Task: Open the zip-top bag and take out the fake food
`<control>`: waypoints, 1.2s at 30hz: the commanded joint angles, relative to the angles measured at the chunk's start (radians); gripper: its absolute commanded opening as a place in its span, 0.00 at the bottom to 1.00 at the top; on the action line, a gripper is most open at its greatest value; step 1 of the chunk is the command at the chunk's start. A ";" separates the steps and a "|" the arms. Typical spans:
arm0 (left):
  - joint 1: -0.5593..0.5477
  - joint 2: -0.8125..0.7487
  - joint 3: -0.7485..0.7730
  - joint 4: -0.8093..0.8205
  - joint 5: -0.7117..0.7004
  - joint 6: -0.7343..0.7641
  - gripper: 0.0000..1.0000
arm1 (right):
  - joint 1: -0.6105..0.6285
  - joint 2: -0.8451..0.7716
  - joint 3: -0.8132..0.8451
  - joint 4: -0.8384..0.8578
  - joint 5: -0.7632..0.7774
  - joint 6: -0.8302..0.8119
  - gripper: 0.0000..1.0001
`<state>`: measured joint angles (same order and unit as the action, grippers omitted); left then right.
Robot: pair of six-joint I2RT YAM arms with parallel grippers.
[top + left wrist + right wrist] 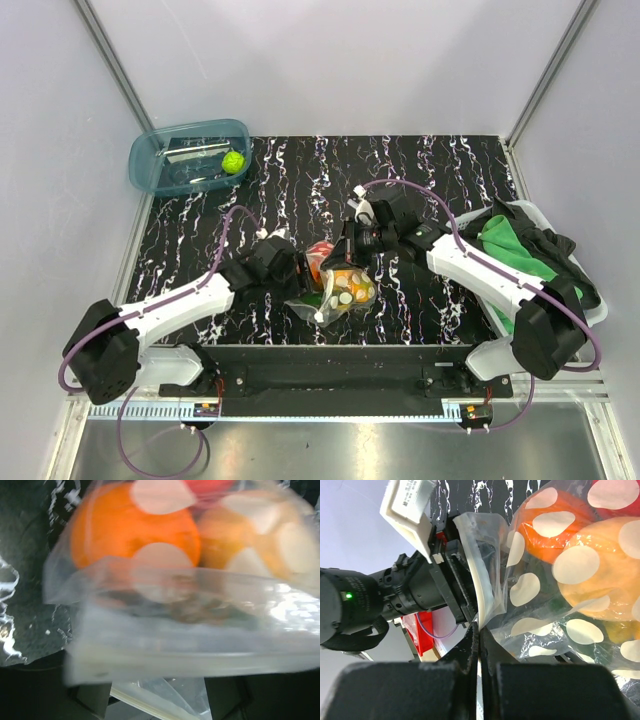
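Right wrist view: my right fingers [466,650] pinch one lip of the zip-top bag [535,615], my left fingers [456,592] are opening by the other, near the tabletop's [420,170] six o'clock edge, its mouth apparently just parting and the fake food [600,575] not yet removed.

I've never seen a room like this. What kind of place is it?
Probably a robot lab: a left arm and right arm bolted to a table, inside plain white walls.

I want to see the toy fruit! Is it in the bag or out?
In: orange, yellow and red fake food shows through the dotted zip-top bag.
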<state>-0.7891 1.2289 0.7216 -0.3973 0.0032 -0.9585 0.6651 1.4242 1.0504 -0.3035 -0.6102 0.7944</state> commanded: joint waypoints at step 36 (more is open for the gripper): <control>-0.125 0.132 0.166 0.150 0.159 0.765 0.68 | -0.093 -0.051 -0.098 0.135 -0.249 0.005 0.00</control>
<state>-0.8692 1.3300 0.7708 -0.2825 0.1028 -0.0643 0.5785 1.4040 0.9421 -0.2821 -0.9295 0.7937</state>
